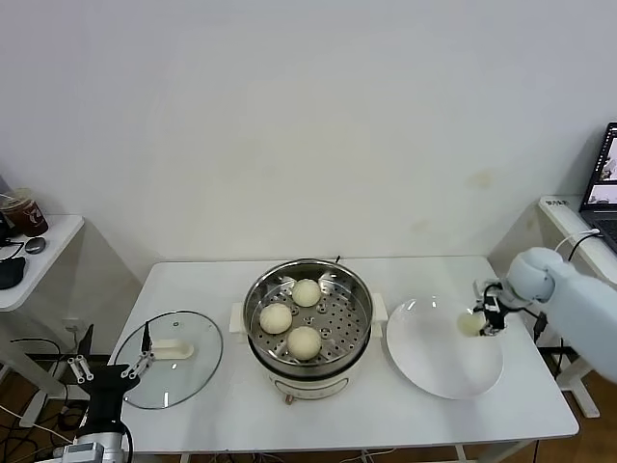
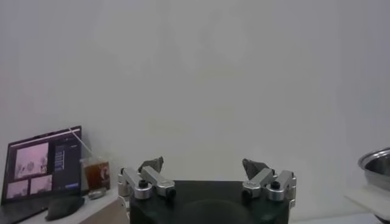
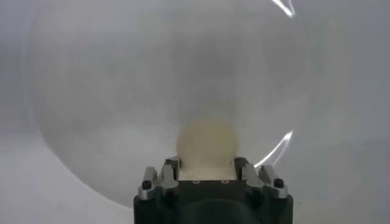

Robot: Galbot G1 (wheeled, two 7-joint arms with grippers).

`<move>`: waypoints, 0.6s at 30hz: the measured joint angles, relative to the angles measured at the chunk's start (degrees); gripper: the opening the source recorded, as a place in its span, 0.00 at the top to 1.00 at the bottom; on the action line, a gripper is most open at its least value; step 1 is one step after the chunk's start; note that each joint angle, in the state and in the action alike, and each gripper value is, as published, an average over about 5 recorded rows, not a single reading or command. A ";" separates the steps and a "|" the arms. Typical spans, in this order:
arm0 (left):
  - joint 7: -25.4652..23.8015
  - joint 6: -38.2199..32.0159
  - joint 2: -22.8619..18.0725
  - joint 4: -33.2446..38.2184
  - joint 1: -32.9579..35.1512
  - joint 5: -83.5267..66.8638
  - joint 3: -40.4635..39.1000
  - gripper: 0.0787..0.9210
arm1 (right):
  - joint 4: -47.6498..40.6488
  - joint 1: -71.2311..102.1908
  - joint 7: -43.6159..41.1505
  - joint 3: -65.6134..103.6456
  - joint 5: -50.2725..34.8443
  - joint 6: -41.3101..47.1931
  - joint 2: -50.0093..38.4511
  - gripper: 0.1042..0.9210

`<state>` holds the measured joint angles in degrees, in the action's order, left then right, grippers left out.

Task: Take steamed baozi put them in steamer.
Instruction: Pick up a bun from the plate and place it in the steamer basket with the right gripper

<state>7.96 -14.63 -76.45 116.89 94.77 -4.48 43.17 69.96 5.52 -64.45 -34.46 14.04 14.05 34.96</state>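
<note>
White bench (image 1: 241, 405): rectangular top against a pale wall; carries the steamer, a plate and a glass lid.
Steamer (image 1: 359, 299): round shiny steel pot on a white base with side handles, at the middle of the bench; perforated tray inside.
Baozi in steamer: three pale cream domes on the perforated tray, one toward the back (image 1: 307, 292), one toward the robot's left (image 1: 276, 317), one at the front (image 1: 304, 341); close together, not clearly touching.
Fourth baozi (image 1: 470, 323): over the robot's-right part of the plate, between the fingers of the right tool; in the right wrist view (image 3: 207, 141) it sits directly ahead of the tool body, filling the gap between the two fingers.
Plate (image 1: 424, 357): flat, white, round; just beside the steamer on the robot's right; whether the fourth baozi rests on it or is just above cannot be told.
Right tool (image 1: 482, 321): at the plate's far-right area, arm reaching in from the right edge; fingers pinching the fourth baozi on both sides.
Left tool (image 1: 108, 367): raised above the bench's front-left corner, beside the glass lid; fingers (image 2: 151, 173) spread wide, nothing between them.
Glass lid (image 1: 193, 371): round, clear, with a white handle; lies flat on the bench to the steamer's left.
Side table (image 1: 48, 253): white, far left; holds a dark drink cup (image 1: 23, 213).
Laptop (image 1: 605, 183): open, on a surface at the far right.
</note>
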 measured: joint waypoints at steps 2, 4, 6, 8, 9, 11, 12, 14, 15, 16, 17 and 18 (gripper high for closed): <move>-0.01 0.06 0.14 -0.05 -0.23 0.01 -0.26 0.12 | 2.33 -3.49 0.02 -2.69 -2.59 1.32 -0.97 0.51; -0.02 0.14 0.25 -0.12 -0.50 0.01 -0.48 0.12 | 4.99 -7.89 0.20 -6.09 -5.68 2.94 -1.59 0.51; -0.03 0.22 0.33 -0.14 -0.68 0.00 -0.70 0.12 | 7.90 -13.10 0.62 -10.09 -9.24 4.87 -1.84 0.51; -0.04 0.26 0.41 -0.14 -0.74 0.00 -0.91 0.12 | 10.89 -18.72 1.33 -14.41 -13.11 7.08 -1.74 0.50; -0.04 0.26 0.47 -0.14 -0.74 0.00 -1.04 0.12 | 12.41 -21.56 1.79 -16.60 -15.17 8.28 -1.53 0.50; -0.04 0.25 0.61 -0.14 -0.73 0.00 -1.23 0.12 | 15.38 -27.00 2.89 -20.84 -19.36 10.74 -0.83 0.50; -0.05 0.24 0.66 -0.13 -0.75 0.00 -1.31 0.12 | 16.88 -29.61 3.55 -22.91 -21.54 12.01 -0.32 0.50; -0.05 0.24 0.73 -0.11 -0.84 0.00 -1.40 0.12 | 19.82 -34.36 5.04 -26.81 -25.80 14.48 0.96 0.50; -0.05 0.24 0.73 -0.10 -0.90 0.00 -1.42 0.12 | 21.21 -36.42 5.84 -28.63 -27.80 15.63 1.72 0.50; -0.05 0.24 0.70 -0.08 -0.95 0.00 -1.45 0.12 | 22.51 -38.24 6.64 -30.34 -29.66 16.69 2.55 0.50; -0.05 0.24 0.66 -0.07 -0.98 0.01 -1.47 0.12 | 23.67 -39.80 7.44 -31.90 -31.33 17.66 3.41 0.50; -0.05 0.23 0.60 -0.06 -1.00 0.02 -1.49 0.12 | 24.69 -41.15 8.23 -33.31 -32.85 18.55 4.29 0.50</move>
<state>7.91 -14.40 -75.85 116.83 93.77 -4.46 41.68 94.65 -35.63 -56.22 -67.78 -18.81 32.60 39.25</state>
